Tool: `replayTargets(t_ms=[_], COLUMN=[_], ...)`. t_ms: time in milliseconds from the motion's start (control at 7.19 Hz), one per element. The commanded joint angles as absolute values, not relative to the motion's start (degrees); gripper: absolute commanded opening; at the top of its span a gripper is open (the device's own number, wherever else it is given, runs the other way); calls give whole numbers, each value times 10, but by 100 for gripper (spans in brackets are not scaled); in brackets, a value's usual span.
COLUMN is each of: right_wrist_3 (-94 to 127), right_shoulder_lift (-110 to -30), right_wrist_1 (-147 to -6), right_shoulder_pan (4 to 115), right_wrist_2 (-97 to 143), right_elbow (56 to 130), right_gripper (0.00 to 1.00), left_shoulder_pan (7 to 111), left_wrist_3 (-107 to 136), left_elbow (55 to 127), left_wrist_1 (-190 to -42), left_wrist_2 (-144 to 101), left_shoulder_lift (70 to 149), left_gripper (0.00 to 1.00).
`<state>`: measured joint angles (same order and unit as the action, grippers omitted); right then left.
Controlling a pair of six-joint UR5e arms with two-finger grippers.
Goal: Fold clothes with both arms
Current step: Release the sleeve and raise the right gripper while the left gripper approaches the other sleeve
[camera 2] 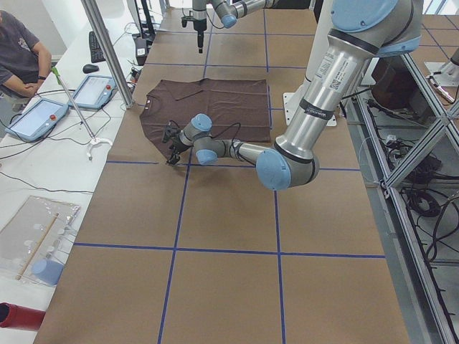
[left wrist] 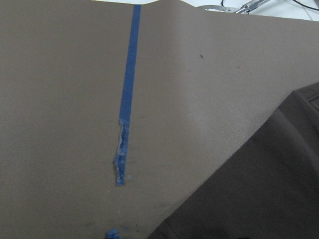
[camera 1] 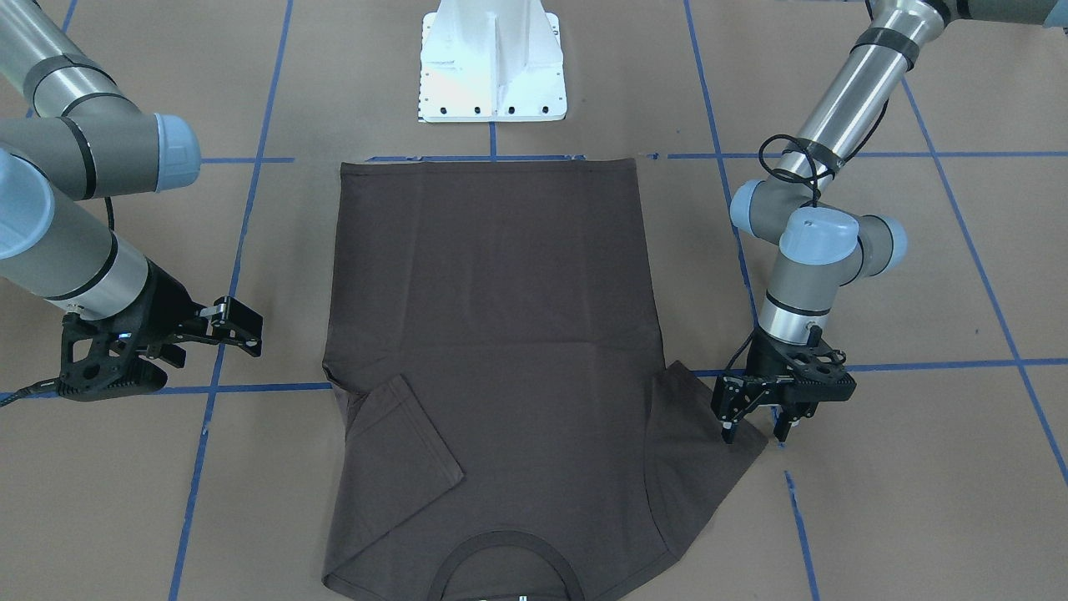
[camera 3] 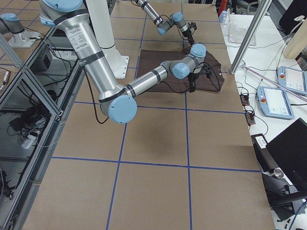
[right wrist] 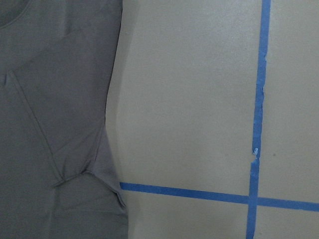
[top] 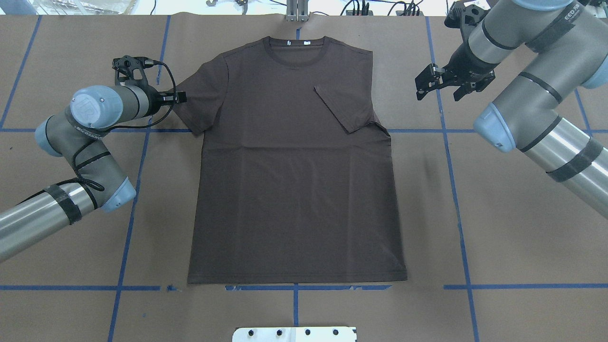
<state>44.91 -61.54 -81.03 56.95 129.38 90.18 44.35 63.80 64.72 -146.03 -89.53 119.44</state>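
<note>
One T-shirt lies flat between two grippers. Seen from overhead, the left gripper points down at the ten-o'clock sleeve, jaws apart. The right gripper hangs tilted at two o'clock, jaws apart.

Brown paper-covered table with blue tape grid; white side bench with two tablets.

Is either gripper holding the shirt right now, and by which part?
Nothing is held. The left gripper is open over the edge of the spread sleeve of the T-shirt, not closed on it; the right gripper hangs open, clear of the T-shirt.
</note>
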Motion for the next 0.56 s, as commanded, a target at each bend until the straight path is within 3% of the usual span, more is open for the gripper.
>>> replayTargets(t_ms=[0, 278, 417], right_wrist_3=[449, 449, 448], right_shoulder_lift=[-615, -616, -616], right_wrist_1=[-810, -810, -810], right_shoulder_pan=[570, 570, 570], right_wrist_2=[1294, 1294, 1294], right_elbow=[902, 902, 901], right_gripper=[100, 100, 100], left_shoulder_pan=[443, 443, 443], left_wrist_3=[636, 635, 635], left_elbow=[650, 652, 658], left_wrist_1=[-1460, -1460, -1457], left_wrist_2=[-896, -896, -898], left_shoulder_lift=[1195, 1195, 1195], left_gripper=[36, 7, 0])
